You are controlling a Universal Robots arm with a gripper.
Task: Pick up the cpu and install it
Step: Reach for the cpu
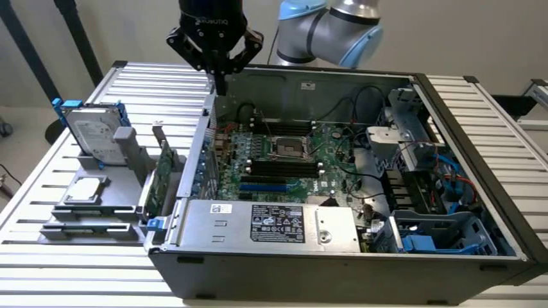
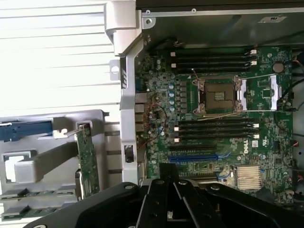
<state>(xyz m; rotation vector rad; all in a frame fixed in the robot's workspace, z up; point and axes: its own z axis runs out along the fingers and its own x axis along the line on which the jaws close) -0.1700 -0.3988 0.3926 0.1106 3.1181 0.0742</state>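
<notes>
**A:** Exterior view first. The pincer (image 1: 220,82) hangs over the rear wall of the open computer case (image 1: 342,282). Its fingers are drawn together to a narrow point, with nothing between them.

**B:** And the cpu?

**A:** The cpu (image 1: 83,188) lies flat on the grey holder (image 1: 124,186) out on the worktop (image 1: 68,276). It's well apart from the pincer, lower down and off toward the exterior view's left. Just behind the cpu, the hard drive (image 1: 90,131) stands in blue brackets. It's the bigger silver piece, so don't mix them up.

**B:** Where's the socket?

**A:** The socket (image 1: 287,147) sits on the motherboard (image 1: 334,160), below the pincer and toward the exterior view's right. I'd judge the pick-up isn't done yet.

**B:** Over to the wrist view.

**A:** It's the same here: the pincer (image 2: 167,173) is pinched tight and empty. Out ahead of its tips is the socket (image 2: 216,95), with its metal frame (image 2: 260,92) swung open just beside it. The seat looks ready.

**B:** So how is this step done well?

**A:** As I read it, fetching the chip is the job in hand. The jaws need to spread wider than the chip and come squarely over it. They should take it by two opposite edges and keep it level. It's thin and sits low on the holder, so a tilted or off-centre bite could skid it away.
</notes>
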